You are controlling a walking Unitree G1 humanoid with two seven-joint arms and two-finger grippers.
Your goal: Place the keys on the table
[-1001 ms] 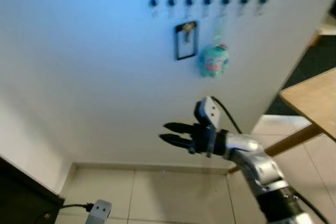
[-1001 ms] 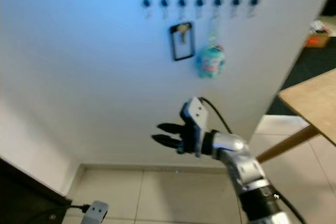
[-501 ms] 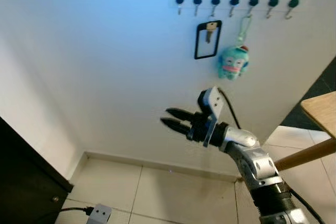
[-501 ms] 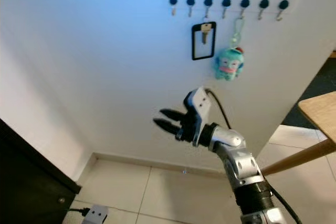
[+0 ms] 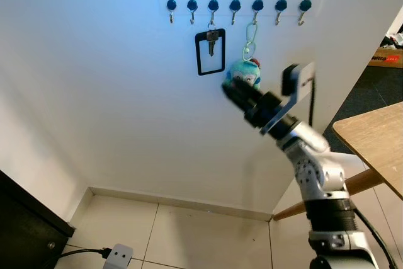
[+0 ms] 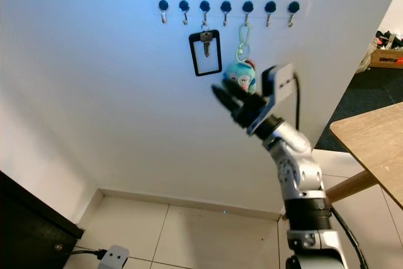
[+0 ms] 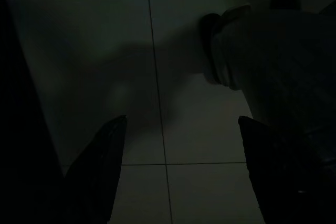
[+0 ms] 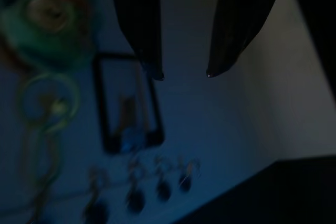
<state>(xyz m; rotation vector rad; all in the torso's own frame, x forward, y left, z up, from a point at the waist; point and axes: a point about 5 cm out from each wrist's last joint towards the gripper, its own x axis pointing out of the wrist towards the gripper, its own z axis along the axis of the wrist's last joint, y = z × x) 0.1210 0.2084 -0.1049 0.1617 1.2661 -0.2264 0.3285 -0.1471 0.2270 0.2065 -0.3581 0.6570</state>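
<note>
A: Item, keys (image 5: 210,43)?
B: One key inside a black rectangular loop, hung on a hook rail (image 5: 236,5), upper centre of frame, on the white wall.
A: Right gripper (image 8: 184,73)?
B: Raised at centre frame, just right of the keys, beside a teal plush charm (image 6: 241,75); fingers narrowly parted, empty.
A: Table (image 5: 378,143)?
B: Wooden, right edge.
A: Left gripper (image 7: 178,171)?
B: Idle over dark floor tiles, fingers spread.
</note>
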